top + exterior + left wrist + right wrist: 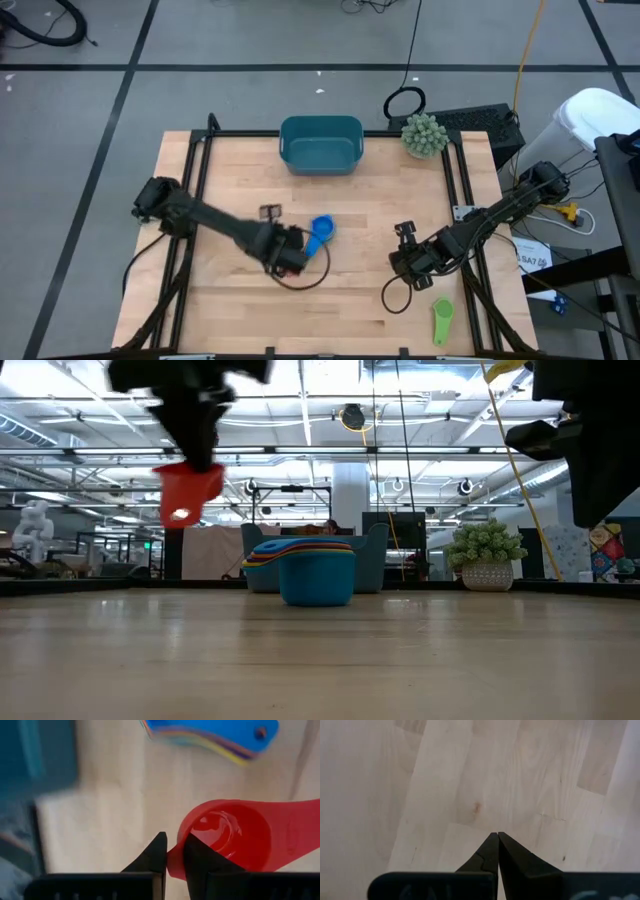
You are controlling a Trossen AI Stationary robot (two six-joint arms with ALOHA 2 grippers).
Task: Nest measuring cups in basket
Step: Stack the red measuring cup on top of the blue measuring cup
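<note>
Readable text: "SA7" on the white paper — the rest too blurred

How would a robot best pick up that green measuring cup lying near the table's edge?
Probably by its flat handle, from straight above: the green measuring cup lies flat on the table, handle toward the near edge, nothing beside it. The shut right gripper is nearest.

Dark jointed arms (215, 225), black looping cables (both sides)
</note>
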